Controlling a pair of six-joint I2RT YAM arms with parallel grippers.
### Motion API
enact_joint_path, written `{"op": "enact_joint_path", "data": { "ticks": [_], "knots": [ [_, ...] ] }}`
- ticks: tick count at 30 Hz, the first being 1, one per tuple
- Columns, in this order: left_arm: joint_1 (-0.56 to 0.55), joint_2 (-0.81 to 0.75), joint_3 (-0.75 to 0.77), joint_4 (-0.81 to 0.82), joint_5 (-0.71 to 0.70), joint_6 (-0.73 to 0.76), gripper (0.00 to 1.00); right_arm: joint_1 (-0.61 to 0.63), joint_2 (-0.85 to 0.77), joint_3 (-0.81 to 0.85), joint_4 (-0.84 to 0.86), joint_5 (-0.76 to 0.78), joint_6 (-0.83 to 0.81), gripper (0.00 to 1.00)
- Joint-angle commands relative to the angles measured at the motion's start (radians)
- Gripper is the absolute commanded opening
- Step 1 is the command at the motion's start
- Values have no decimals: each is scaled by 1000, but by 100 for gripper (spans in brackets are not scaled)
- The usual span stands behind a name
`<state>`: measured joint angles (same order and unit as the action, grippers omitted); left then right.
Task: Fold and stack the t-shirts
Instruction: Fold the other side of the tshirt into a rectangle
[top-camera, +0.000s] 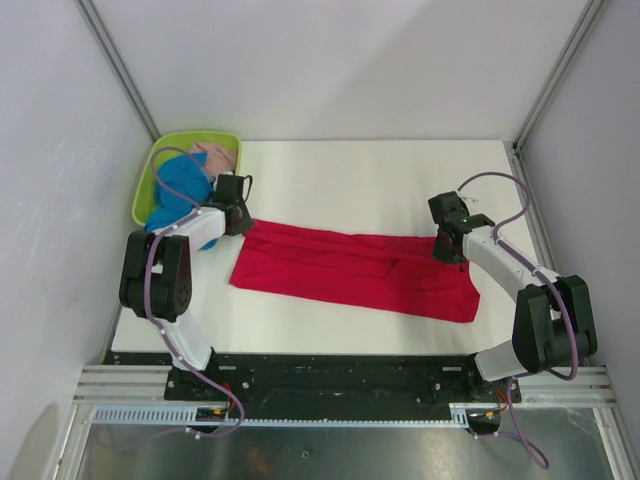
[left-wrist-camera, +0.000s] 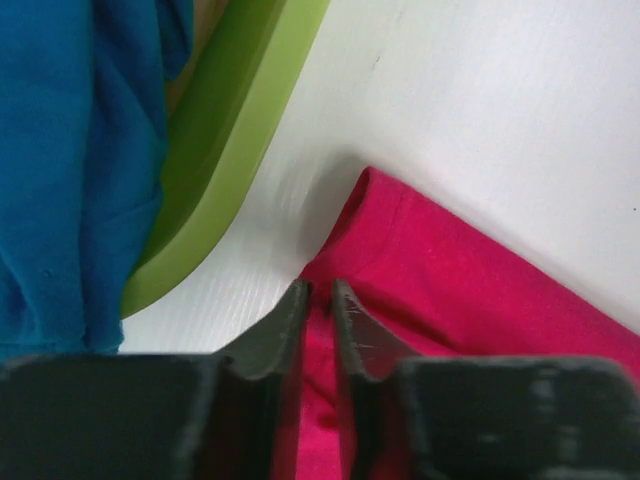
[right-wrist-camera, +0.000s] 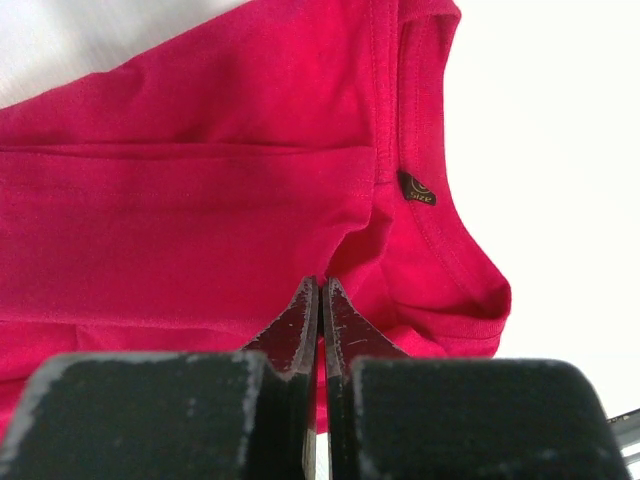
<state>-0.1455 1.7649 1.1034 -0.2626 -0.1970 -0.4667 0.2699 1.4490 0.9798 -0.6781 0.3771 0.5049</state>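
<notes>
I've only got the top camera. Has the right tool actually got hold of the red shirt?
Observer: Right wrist view shows the right tool shut, the red t-shirt puckering into its tips.
Operator: Which end of the shirt is that?
Observer: The collar end; a size label sits inside the neckline.
Operator: And the other arm?
Observer: The left tool has a narrow gap, at the shirt's corner beside the green basket.

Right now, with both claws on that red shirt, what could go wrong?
1. The right claw is shut on the red t-shirt near its collar, while the left claw stands barely parted. Pulling away could drag the fold crooked.
2. The left claw sits close to the lime-green basket. It might snag the blue t-shirt spilling from it.
</notes>
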Motion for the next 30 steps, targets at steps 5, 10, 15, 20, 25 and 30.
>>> {"op": "enact_joint_path", "data": {
  "ticks": [5,10,15,20,25,30],
  "knots": [
    [2,-100,-52,26,10,-56,49,21,-4,-6,30,23,18,0],
    [3,-128,-69,25,9,-74,50,22,4,-6,39,21,18,0],
    [2,-128,-88,20,-22,-117,43,23,8,-6,41,22,18,0],
    [1,-149,-110,-11,-70,-158,40,23,13,-7,45,22,16,0],
    [1,-118,-109,-27,-70,-181,39,23,18,-6,54,16,19,0],
    [1,-74,-91,-28,-56,-201,39,22,20,-7,55,15,19,0]
  ]
}}
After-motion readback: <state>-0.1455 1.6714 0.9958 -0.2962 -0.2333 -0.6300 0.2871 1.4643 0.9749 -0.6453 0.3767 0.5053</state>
